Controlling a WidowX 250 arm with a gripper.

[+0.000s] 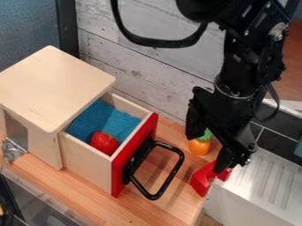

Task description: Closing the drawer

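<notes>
The wooden drawer (88, 161) is pulled out of its light wood cabinet (53, 88), toward the lower right. Its red front panel (121, 172) carries a black loop handle (174, 176). Inside lie a blue cloth (109, 120) and a red toy fruit (104, 142). My gripper (205, 153) hangs to the right of the handle, apart from it, with its two fingers spread open and angled downward.
An orange toy vegetable with a green top (200, 145) stands below the gripper. A red block-like object (202, 178) lies by the right counter edge, near the white ridged sink surface (259, 181). A panelled wall (147, 66) rises behind the cabinet.
</notes>
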